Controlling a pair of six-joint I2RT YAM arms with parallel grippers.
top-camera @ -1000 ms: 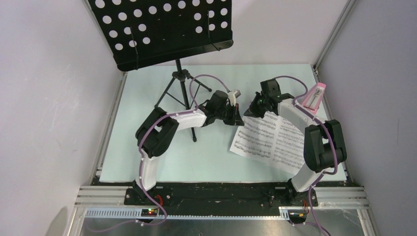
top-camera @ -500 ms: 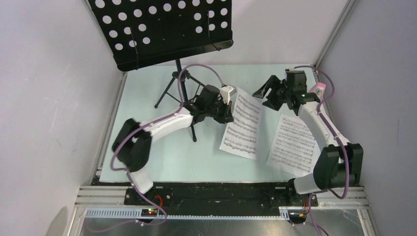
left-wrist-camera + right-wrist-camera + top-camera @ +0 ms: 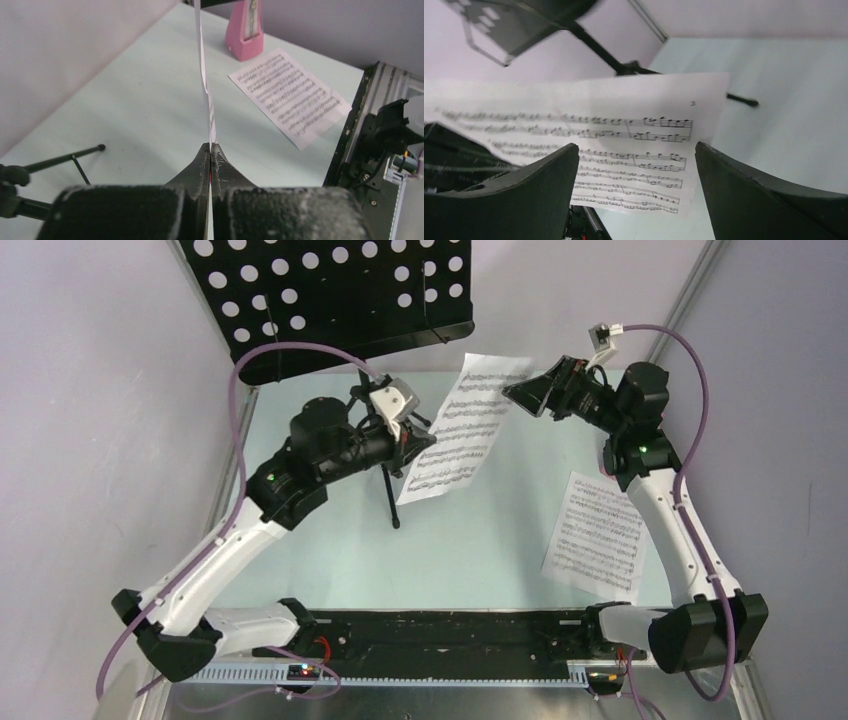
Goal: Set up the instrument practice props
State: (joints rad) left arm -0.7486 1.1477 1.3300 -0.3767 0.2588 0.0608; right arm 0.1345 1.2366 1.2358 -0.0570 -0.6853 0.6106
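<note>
Black music stand (image 3: 350, 335) holds nothing yet: our left gripper (image 3: 422, 440) pinches one raised page (image 3: 455, 425) beside it, the right gripper (image 3: 522, 395) gapes empty nearby, and the second page (image 3: 595, 530) and pink metronome (image 3: 244, 35) rest on the table (image 3: 300, 560).

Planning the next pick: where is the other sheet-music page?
Top view: the page lies flat on the table, right side, beside the right arm, near the pink metronome.
</note>
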